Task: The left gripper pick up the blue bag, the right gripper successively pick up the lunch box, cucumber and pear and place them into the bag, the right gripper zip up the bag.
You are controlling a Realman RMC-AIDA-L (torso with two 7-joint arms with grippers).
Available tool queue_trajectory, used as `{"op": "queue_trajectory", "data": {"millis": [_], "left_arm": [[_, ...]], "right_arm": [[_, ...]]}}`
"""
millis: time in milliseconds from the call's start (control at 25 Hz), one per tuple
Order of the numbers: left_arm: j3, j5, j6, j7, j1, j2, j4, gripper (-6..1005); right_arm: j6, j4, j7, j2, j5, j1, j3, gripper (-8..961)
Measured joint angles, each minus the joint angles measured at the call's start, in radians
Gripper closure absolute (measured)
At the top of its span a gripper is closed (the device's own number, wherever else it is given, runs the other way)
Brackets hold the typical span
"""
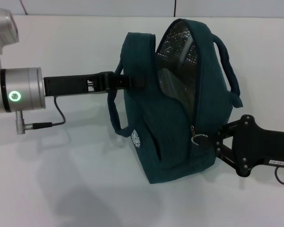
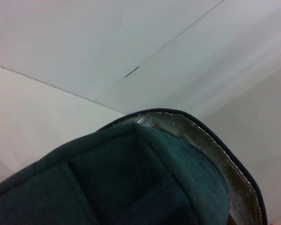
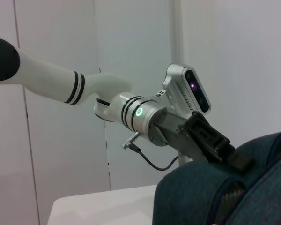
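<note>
Now zipping: left gripper (image 1: pixel 132 81) clamps the bag (image 1: pixel 170 142) upright on the table (image 1: pixel 61 189); right gripper (image 1: pixel 213 140) pinches the zipper pull (image 1: pixel 197 139). Next, draw it along the open mouth.

A plain white bench (image 1: pixel 61 179) fills the scene. Along its far edge stands a pale wall of flat panels (image 1: pixel 99 7), divided by thin dark vertical seams.

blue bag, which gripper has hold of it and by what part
The left gripper grips the blue bag at its upper left rim. The right gripper is at the zipper pull.
</note>
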Motion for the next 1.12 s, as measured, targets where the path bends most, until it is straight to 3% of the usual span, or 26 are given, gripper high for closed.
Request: {"op": "queue_trajectory", "data": {"millis": [360,480,680,1120], "left_arm": [[-0.003,-0.059,0.000,0.145,0.027,0.004,-0.007,847],[-0.040,-0.071,-0.001,0.183,0.036,0.007,-0.010,705],[-0.207,-0.093,0.001,0.286,0.064,-0.004,-0.031,409],[-0.233,-0.137,-0.006,0.420,0.118,-0.001,-0.076,183]], "right_arm": [[-0.006,-0.004,0.000,0.001,0.001,0.012,-0.006,947],[-0.017,-0.005,-0.005,0.000,0.001,0.013,-0.003,947],[-0.044,-0.007,-0.037,-0.003,0.024,0.010,0.005,947],[-0.109,-0.029,-0.101,-0.005,0.111,0.018,0.017,946]]}}
